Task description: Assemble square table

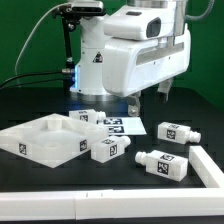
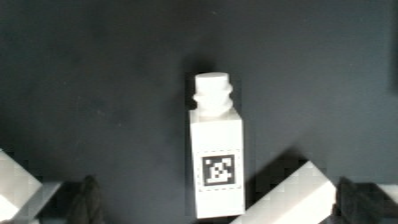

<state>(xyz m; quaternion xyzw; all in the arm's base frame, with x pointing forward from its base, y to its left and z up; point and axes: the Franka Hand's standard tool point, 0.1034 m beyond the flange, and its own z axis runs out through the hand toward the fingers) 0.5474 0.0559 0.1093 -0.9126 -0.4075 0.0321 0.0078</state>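
To the exterior view's right of the white square tabletop (image 1: 45,138), the end effector (image 1: 150,98) hovered over the black counter (image 1: 100,176), fingers spread apart and empty above a loose tagged table leg (image 2: 217,150), seemingly lining up a pickup needing a straight descent and closing.

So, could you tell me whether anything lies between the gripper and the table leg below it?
Nothing visible does: in the wrist view the table leg lies on the dark surface, centred before the open gripper, with no other part between.
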